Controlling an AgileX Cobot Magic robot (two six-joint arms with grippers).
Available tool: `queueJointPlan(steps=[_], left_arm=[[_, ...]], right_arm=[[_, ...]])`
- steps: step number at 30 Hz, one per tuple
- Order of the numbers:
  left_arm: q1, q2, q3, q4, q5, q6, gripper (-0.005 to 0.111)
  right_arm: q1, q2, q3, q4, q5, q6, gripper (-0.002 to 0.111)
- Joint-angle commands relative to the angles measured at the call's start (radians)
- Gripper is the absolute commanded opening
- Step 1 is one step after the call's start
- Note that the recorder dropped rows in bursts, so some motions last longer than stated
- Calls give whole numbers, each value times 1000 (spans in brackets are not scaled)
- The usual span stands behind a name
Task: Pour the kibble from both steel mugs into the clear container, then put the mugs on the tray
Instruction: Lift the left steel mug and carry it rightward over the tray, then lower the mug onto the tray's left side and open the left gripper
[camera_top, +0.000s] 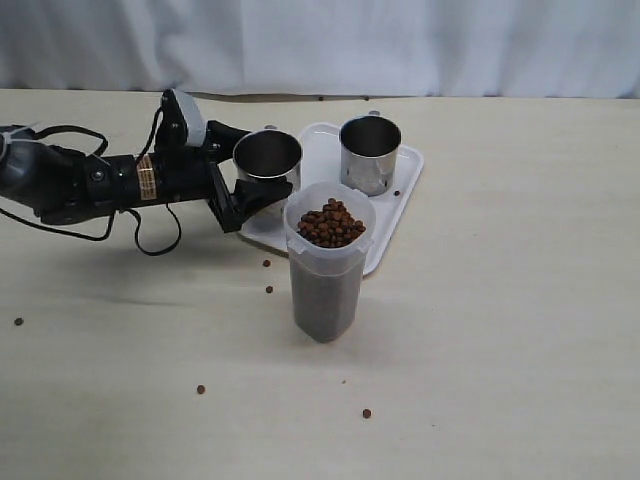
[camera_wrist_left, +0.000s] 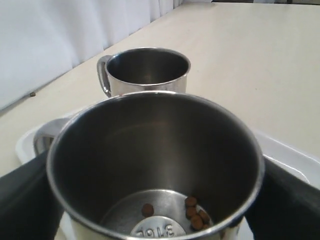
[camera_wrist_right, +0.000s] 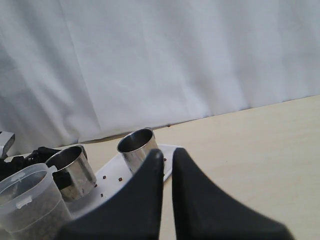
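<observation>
Brown kibble heaps to the rim of the clear container, which stands upright on the pale desk nearest the camera. A few stray pellets lie on the desk around it.

Just behind the container sits the white tray. The left gripper reaches in from the left to the tray's left end. Its black fingers are clamped on opposite sides of a steel mug, which is upright with its mouth up. Whether this mug's base rests on the tray or hangs just above it cannot be told. The left wrist view looks down into the mug, which is nearly empty (only a handful of pellets lie on the bottom).

Further back, the second mug stands free and upright on the tray, apart from the first. A white curtain closes the background.

The right gripper, outside the exterior view, hangs well away from the tray with its fingers all but pressed together, holding nothing.

Each mug looks rigid, light when emptied, and slick on its polished wall. A firm squeeze across the body below the rim, clear of the handle, seems the safest hold.
</observation>
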Motion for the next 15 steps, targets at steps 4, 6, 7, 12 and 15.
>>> queueJointPlan(steps=[4, 6, 7, 12, 15], left_arm=[[-59, 13, -18, -72, 24, -6, 0], [-77, 13, -18, -103, 73, -6, 0], [-82, 13, -18, -116, 89, -4, 0], [-91, 14, -18, -140, 132, 10, 0], [-91, 16, -18, -140, 138, 10, 0]], right_arm=[[2, -3, 5, 5, 0, -3, 5], [2, -3, 5, 5, 0, -3, 5], [2, -3, 5, 5, 0, -3, 5], [2, -3, 5, 5, 0, -3, 5], [2, -3, 5, 5, 0, -3, 5]])
